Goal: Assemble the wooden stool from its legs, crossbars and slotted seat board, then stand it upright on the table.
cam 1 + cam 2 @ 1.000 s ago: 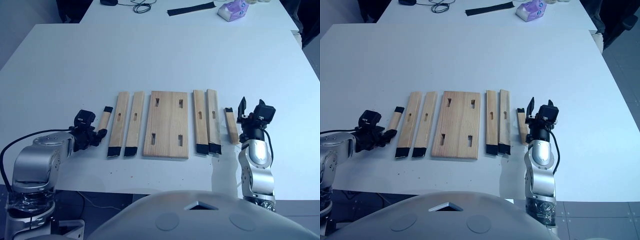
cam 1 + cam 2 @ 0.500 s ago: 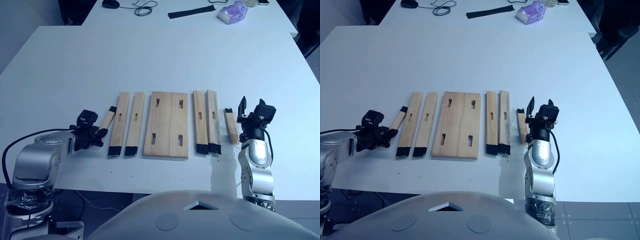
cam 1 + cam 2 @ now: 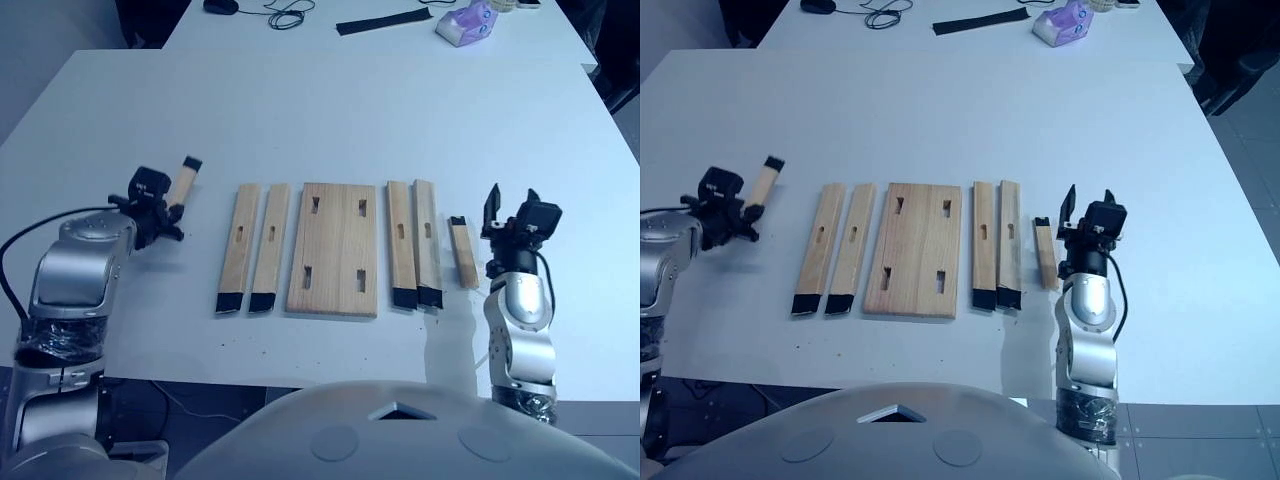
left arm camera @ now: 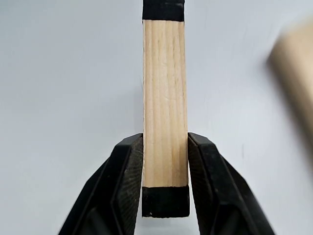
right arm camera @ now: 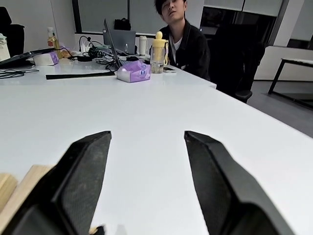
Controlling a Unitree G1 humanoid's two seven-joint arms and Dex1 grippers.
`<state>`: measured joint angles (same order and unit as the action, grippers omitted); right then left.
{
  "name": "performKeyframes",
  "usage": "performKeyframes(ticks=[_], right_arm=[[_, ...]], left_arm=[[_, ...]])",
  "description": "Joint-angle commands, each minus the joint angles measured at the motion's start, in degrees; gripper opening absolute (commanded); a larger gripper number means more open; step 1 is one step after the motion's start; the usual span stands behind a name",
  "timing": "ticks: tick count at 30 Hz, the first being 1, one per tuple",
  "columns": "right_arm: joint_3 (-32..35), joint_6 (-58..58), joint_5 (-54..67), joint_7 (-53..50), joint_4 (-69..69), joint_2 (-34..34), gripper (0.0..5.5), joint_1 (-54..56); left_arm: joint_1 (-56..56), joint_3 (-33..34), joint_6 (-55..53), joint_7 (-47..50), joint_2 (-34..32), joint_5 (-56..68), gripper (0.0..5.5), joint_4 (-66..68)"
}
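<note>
The slotted seat board (image 3: 333,247) lies flat mid-table. Two long legs (image 3: 253,245) with black ends rest to its left, and two more (image 3: 413,241) to its right. A short crossbar (image 3: 462,252) lies further right, just left of my right gripper (image 3: 508,200), which stands open above the table with nothing between its fingers (image 5: 83,171). At the left, my left gripper (image 3: 160,205) is shut on the other short crossbar (image 3: 183,180), held lifted off the table. In the left wrist view the fingers (image 4: 124,181) clamp the crossbar (image 4: 165,107) near its black-tipped lower end.
At the table's far edge lie a black strip (image 3: 382,19), a purple tissue pack (image 3: 467,22), a mouse and cables (image 3: 285,12). The white table (image 3: 330,110) has broad bare room beyond the parts. Its front edge runs close below the boards.
My left gripper has lifted the short crossbar off the table and carried it up and to the left, away from the legs. The right gripper has shifted slightly to the right.
</note>
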<state>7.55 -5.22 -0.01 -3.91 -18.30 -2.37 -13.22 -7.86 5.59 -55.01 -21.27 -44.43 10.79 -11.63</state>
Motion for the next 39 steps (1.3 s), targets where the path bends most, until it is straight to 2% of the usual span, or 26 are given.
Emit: performKeyframes(ticks=[1, 5, 6, 9, 13, 20, 24, 28, 32, 39], right_arm=[[2.9, -1.9, 3.3, 3.5, 0.4, -3.4, 2.76, 4.2], [6.0, -5.5, 13.4, 10.6, 0.2, -6.7, 2.76, 9.4], [7.2, -6.6, 16.0, 12.0, 0.5, -7.7, 2.76, 10.8], [9.6, -11.1, 23.3, 17.9, 1.7, -11.9, 2.76, 15.2], [8.8, -19.4, 36.2, 32.4, -2.2, -20.2, 2.76, 18.0], [6.9, -31.5, 52.3, 53.4, -5.9, -34.6, 2.76, 24.6], [6.9, -37.6, 59.2, 59.4, -3.2, -38.9, 2.76, 29.6], [4.1, -40.2, 59.7, 64.1, -2.1, -41.5, 2.76, 31.5], [2.4, -41.1, 60.1, 67.1, -3.1, -42.1, 2.76, 31.6], [2.1, -42.2, 61.9, 68.8, -4.0, -42.2, 2.76, 32.2]], left_arm=[[-4.8, 0.6, 11.4, 0.9, 1.8, -2.4, 1.3, 1.2], [-8.9, -1.8, 29.5, -5.2, 3.6, -1.7, 1.3, -1.1], [-10.1, -1.4, 30.5, -7.4, 5.6, 1.5, 1.3, -2.4], [-12.6, 0.2, 29.3, -11.4, 12.2, 12.7, 1.3, -5.8], [-11.0, -0.3, 24.6, -15.6, 17.9, 26.8, 1.3, -10.9], [-7.1, -0.7, 21.7, -23.8, 20.3, 39.1, 1.3, -11.3], [-7.2, -3.4, 23.6, -28.1, 19.8, 37.8, 1.3, -11.3], [-2.9, -7.2, 28.3, -30.3, 20.1, 33.1, 1.3, -14.8], [1.6, -10.6, 30.5, -32.3, 19.3, 31.0, 1.3, -18.2], [2.1, -11.2, 29.7, -32.0, 19.2, 31.5, 1.3, -18.7]])
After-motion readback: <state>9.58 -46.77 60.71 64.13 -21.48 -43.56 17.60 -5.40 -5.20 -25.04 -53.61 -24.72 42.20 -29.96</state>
